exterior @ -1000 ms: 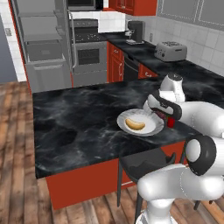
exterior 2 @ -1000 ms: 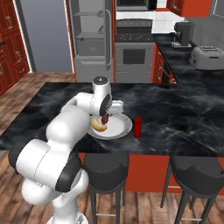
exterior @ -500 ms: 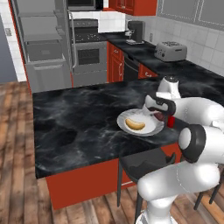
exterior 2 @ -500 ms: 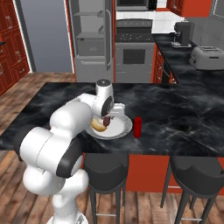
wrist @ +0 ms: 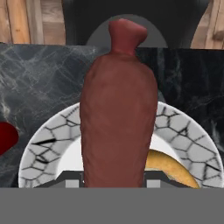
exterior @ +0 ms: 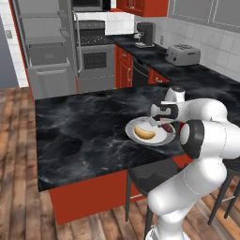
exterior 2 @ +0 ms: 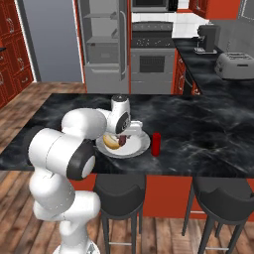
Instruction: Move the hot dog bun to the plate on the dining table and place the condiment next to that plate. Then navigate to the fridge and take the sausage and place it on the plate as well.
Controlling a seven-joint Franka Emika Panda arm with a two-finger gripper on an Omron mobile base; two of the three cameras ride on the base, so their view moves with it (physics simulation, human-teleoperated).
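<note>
Red-brown sausage (wrist: 118, 113), tan-yellow bun (exterior: 144, 133), white-grey crackle-rimmed plate (wrist: 48, 144), dark red bottle (exterior 2: 156, 144)

The sausage (wrist: 118, 118) stands large in the middle of the frame, a dark red-brown cylinder with a narrower knobbed end at the top, reaching from the lower edge up past the far rim of the plate (wrist: 48, 148). The plate lies beneath it, round, with a pale centre and a wide rim marked with a dark crackle pattern. On the plate, to the right of the sausage, the curved tan-yellow end of the hot dog bun (wrist: 170, 168) shows. A dark red rounded shape, the condiment (wrist: 6, 138), sits at the left edge beside the plate on the black white-veined tabletop (wrist: 39, 78). Beyond the tabletop's edge lie a dark stool seat (wrist: 87, 17) and wooden floor (wrist: 19, 19).
</note>
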